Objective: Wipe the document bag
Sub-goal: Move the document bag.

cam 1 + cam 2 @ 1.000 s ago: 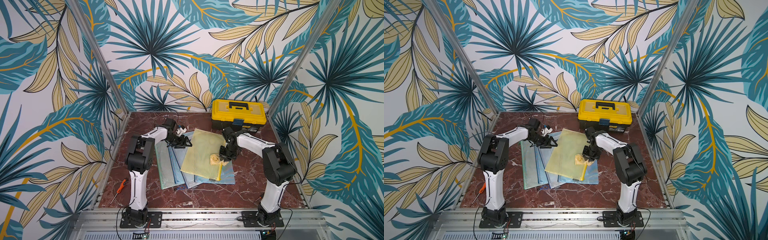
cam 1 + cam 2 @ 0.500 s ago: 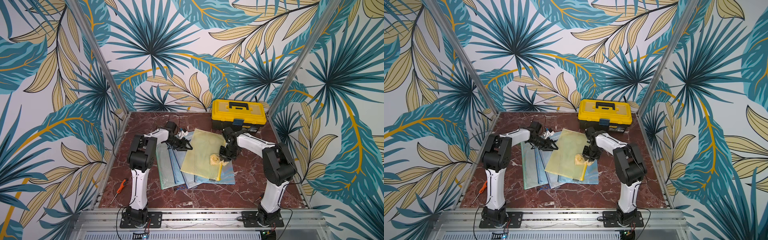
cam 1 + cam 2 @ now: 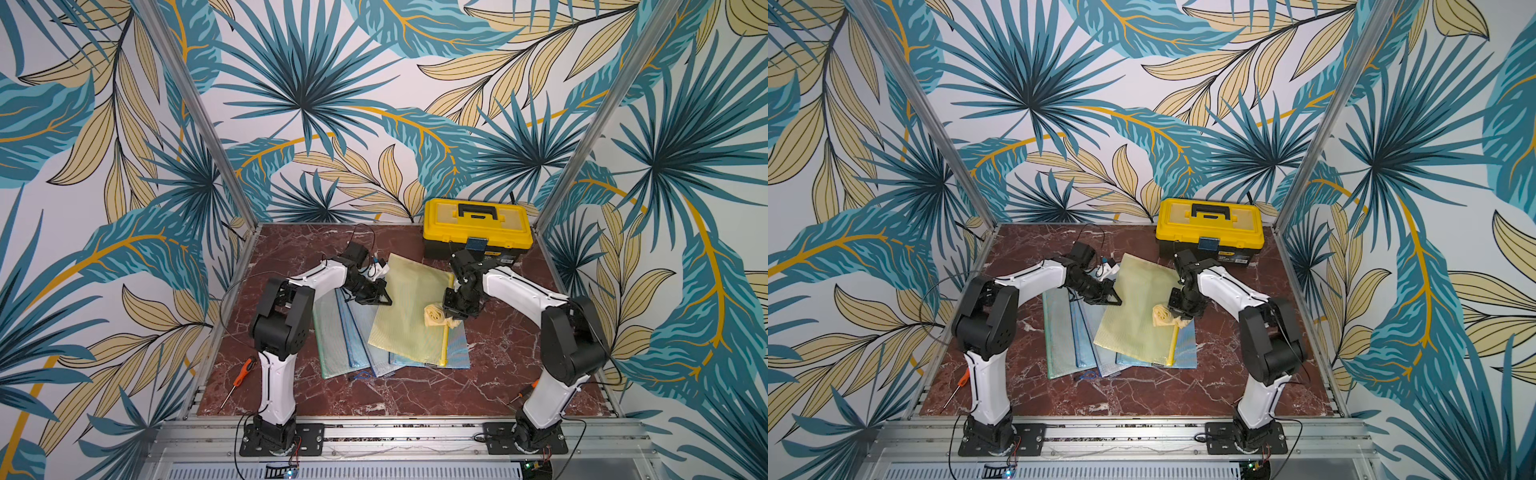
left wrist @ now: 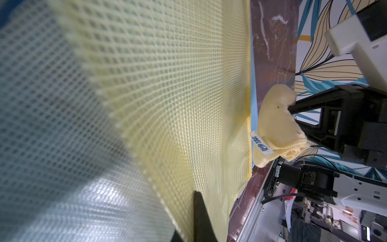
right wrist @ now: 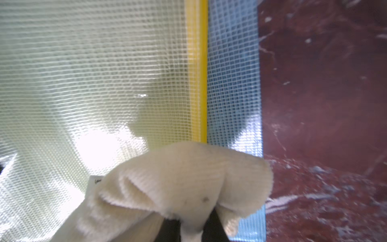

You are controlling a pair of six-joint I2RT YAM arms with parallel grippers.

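Top view: marble tabletop (image 3: 415, 395), leafy walls (image 3: 332, 104)

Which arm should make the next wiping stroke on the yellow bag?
Right. The right tool grips the cloth over the yellow document bag; the left tool is shut at the bag's edge, without cloth.

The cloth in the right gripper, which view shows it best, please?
Left wrist view: the whole cloth, label included, clamped by the right gripper. The right wrist view crops it; both top views show it small.
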